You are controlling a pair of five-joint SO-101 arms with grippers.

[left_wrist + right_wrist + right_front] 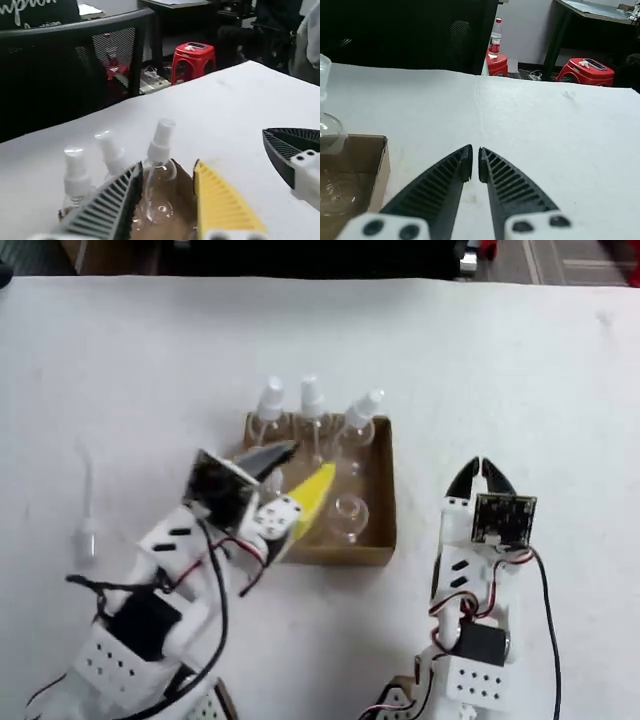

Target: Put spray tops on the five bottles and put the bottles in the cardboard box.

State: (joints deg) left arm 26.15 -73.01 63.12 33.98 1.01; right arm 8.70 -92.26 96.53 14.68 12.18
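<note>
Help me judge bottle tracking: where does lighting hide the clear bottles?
High view: flat light, faint shadows; the uncapped bottle in the cardboard box is only a pale outline. Left wrist view: glints on the capped bottle past the left hand. Right wrist view: dark room behind bright table.

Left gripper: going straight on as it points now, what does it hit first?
Likely the clear plastic bottle with white spray top, framed between the fingers of the left gripper, standing in the brown cardboard box; depth unclear.

Left arm (160, 580) stretched forward, slanting toward its neighbour; left gripper (308, 462) jaws spread wide. Right arm (475, 610) straight ahead; right gripper (481, 468) jaws together, tips almost touching.
</note>
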